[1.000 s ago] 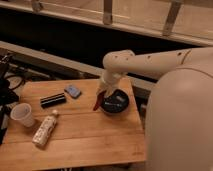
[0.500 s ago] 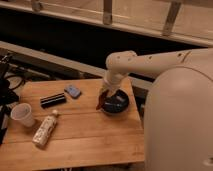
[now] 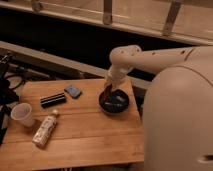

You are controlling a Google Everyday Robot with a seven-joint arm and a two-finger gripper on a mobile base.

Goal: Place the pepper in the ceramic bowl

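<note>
You have the white arm (image 3: 150, 59) reaching in from the right, over the far right part of the wooden table (image 3: 85, 135). It bends downward at the wrist, and the gripper (image 3: 111, 86) hangs just above the far left rim of the ceramic bowl (image 3: 114, 102). The pepper (image 3: 107, 93) is a dark red sliver hanging from the gripper with its tip pointing down, and it crosses the rim so that the lower end lies over the bowl's inside. The gripper looks closed on the pepper's upper end, though the fingers merge with the dark bowl behind them, so take that as likely and not certain. You cannot tell whether the pepper's tip touches the bowl's surface.

The bowl sits on the table near its right edge, black and glossy, with a few pale glints of reflection inside it.

To the left of the bowl, you see a small blue-grey object (image 3: 73, 91) lying flat near the table's far side. Just beside it, toward the left, lies a black rectangular object (image 3: 53, 100), long and narrow, set at a slight angle. Nearer the table's left edge stands a white paper cup (image 3: 22, 114), tilted a little, and next to it a white bottle (image 3: 45, 128) lies on its side with its cap pointing toward the far side. The robot's large white body (image 3: 180, 115) fills the right of the view.
</note>
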